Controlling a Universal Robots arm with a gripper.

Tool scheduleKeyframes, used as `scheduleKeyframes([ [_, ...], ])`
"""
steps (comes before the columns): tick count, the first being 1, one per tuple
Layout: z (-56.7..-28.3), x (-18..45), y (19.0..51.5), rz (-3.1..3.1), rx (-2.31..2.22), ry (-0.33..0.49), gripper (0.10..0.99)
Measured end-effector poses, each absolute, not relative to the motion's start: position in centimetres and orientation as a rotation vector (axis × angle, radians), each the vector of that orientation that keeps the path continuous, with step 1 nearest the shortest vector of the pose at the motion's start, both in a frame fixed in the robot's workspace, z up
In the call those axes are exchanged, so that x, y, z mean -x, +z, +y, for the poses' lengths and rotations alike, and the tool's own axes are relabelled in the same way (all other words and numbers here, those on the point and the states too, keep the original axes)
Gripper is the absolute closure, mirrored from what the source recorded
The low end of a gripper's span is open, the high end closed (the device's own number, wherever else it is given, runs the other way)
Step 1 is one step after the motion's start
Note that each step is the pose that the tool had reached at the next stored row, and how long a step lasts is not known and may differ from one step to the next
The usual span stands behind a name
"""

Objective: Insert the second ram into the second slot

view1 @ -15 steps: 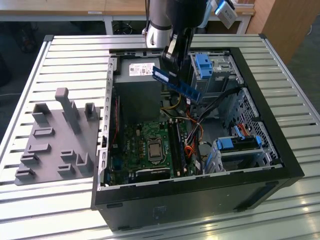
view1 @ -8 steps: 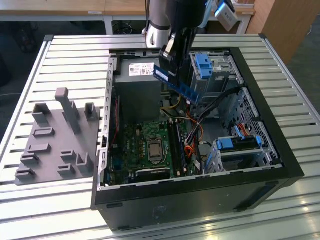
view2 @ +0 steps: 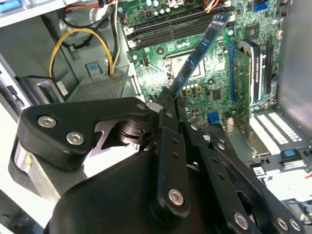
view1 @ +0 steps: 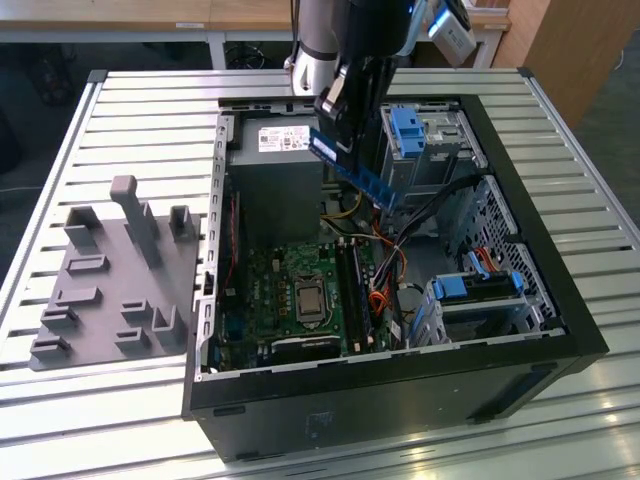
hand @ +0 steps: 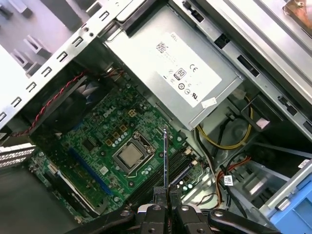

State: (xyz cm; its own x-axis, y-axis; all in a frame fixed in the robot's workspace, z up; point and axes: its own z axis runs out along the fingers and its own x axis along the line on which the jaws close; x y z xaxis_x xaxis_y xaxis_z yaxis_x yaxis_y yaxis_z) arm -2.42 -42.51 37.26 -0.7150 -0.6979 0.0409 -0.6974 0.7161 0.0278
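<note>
My gripper (view1: 338, 112) hangs over the open computer case (view1: 560, 300) and is shut on the second ram (view1: 352, 170), a long blue stick tilted down toward the exterior view's right. In the second wrist view the ram (view2: 197, 53) sticks out from the closed fingertips (view2: 168, 100) above the green motherboard (view2: 204, 83). The first wrist view has the ram (hand: 165, 156) edge-on, held in the gripper (hand: 165, 197). The dark memory slots (view1: 352, 290) lie beside the CPU socket (view1: 308, 297), well below the stick. Which of them is the second slot I cannot tell.
A silver power supply (view1: 280, 170) sits in the case's far left corner. Blue-handled drive cages (view1: 410, 130) (view1: 480, 290) and orange cables (view1: 385, 285) crowd the exterior view's right side. A grey fixture plate (view1: 110, 280) lies on the slatted table at the exterior view's left.
</note>
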Motion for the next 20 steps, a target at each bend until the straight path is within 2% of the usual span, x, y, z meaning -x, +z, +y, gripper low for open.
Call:
scheduleKeyframes([
  [20,-42.5,2.42,37.24,-2.948,-0.932,-0.013,0.949],
])
